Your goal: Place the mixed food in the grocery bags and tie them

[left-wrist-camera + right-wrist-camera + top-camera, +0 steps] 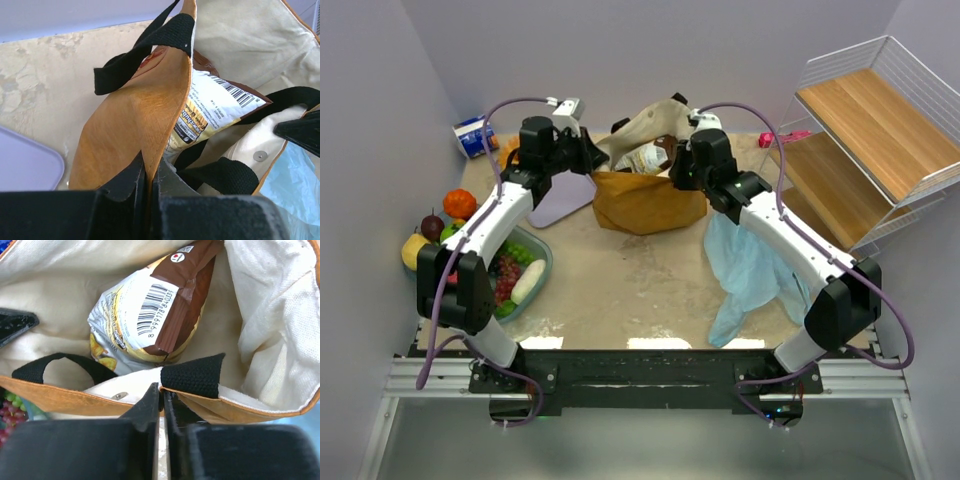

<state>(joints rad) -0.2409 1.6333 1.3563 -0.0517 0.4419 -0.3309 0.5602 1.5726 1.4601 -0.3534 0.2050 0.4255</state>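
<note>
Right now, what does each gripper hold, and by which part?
Both pinch the tan tote at its rim: left gripper on one side, right gripper opposite, beside a black handle.

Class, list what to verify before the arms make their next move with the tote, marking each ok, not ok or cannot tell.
1. Left claw shut on tote rim: ok.
2. Right claw shut on rim: ok.
3. Tote mouth open: ok.
4. Packet inside tote: ok.
5. All fruit bagged: not ok, orange outside.
6. Blue bag contents: cannot tell.
</note>
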